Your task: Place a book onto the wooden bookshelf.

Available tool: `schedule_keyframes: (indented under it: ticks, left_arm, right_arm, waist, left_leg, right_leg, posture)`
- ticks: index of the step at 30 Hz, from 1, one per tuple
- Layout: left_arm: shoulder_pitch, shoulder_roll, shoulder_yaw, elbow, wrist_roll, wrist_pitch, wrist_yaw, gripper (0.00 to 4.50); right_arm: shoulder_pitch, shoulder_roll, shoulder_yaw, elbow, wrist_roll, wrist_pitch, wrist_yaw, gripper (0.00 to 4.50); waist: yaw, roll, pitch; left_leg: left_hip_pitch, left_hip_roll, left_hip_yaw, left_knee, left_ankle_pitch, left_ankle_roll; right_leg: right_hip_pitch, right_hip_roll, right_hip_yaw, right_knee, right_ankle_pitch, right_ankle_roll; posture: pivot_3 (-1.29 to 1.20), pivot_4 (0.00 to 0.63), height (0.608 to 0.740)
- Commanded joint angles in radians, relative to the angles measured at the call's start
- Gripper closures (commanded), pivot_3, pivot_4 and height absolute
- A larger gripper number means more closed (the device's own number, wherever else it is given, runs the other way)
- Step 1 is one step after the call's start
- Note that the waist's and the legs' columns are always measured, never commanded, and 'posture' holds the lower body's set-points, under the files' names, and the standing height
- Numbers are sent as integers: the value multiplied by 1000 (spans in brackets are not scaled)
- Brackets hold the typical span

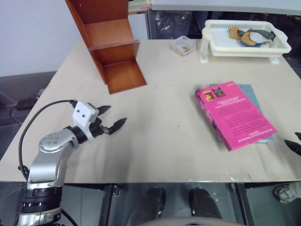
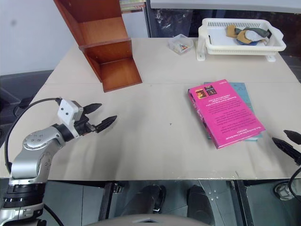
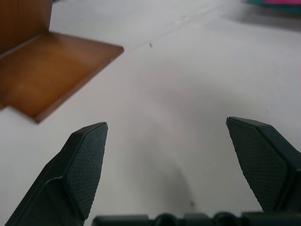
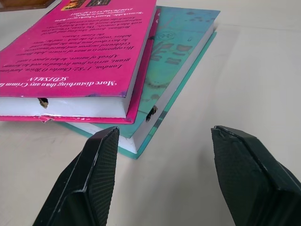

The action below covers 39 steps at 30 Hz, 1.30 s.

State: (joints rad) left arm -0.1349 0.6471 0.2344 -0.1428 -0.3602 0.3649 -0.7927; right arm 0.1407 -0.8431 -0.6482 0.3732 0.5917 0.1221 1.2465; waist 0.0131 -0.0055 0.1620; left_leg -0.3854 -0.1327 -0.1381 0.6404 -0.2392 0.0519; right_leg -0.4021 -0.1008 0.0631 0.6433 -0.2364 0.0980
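At the table's right edge, the right gripper (image 4: 162, 176) hangs with its two fingers spread apart and nothing between them, its tips just short of the near corner of the book (image 1: 233, 115). That magenta paperback lies flat, cover up, on top of a teal book (image 4: 181, 56), right of centre on the table (image 1: 164, 136). The left gripper (image 1: 111, 117) hovers low over bare tabletop at the left, fingers likewise apart and empty. The wooden bookshelf (image 1: 110, 47) stands at the far left, well apart from the book; a white basket tray (image 1: 244, 44) sits at the far right. Judged step: approach before the pick. The next move calls for advancing the left fingers around the pink book's edge alone, without catching the teal one beneath.
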Motion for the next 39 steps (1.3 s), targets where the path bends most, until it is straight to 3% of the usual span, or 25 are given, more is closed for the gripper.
schedule_keyframes:
  ticks: [1,8,12,17,21,33,39]
  left_arm:
    - [-37,-13,-7,-41,-61,26,-16,54]
    - [-101,-23,-68,-17,-124,69,-94,54]
    - [-233,-70,-196,82,-72,41,-136,54]
    - [-415,-231,-319,253,-25,50,-116,54]
    - [-513,-365,-343,352,-73,177,-104,54]
    - [-756,-682,-199,662,-217,449,44,54]
    - [-783,-738,-167,688,-223,552,129,54]
  right_arm:
    - [0,-25,-53,-12,23,-15,15,1323]
    - [30,-23,-95,-94,105,63,54,1323]
    - [9,-21,-213,-273,384,316,10,1323]
    - [84,-65,-256,-487,525,517,3,1323]
    - [131,-80,-278,-587,595,614,-3,1323]
    - [296,-35,-368,-718,544,629,8,1323]
    - [327,-19,-402,-742,554,621,0,1323]
  waist:
    - [0,0,0]
    - [0,0,0]
    - [1,1,0]
    - [9,0,0]
    - [6,-1,0]
    - [6,-4,2]
    - [5,-5,3]
  left_leg:
    - [0,0,0,0,0,0]
    - [0,0,0,-1,0,0]
    - [-1,0,0,-1,0,0]
    - [-4,0,-4,2,0,0]
    - [-14,-1,-7,6,2,6]
    - [-17,-2,-7,9,1,8]
    - [-17,-2,-6,9,1,8]
  right_leg:
    - [0,0,0,0,0,0]
    - [0,0,-1,0,0,0]
    - [0,0,0,-1,0,0]
    - [0,0,-5,-2,0,0]
    - [-6,2,-9,-2,0,0]
    - [-8,2,-10,-1,0,1]
    - [-8,2,-9,-1,0,1]
  posture:
    - [0,150,740]
    - [0,150,740]
    - [0,150,740]
    - [0,150,740]
    - [0,150,740]
    - [0,150,740]
    - [0,150,740]
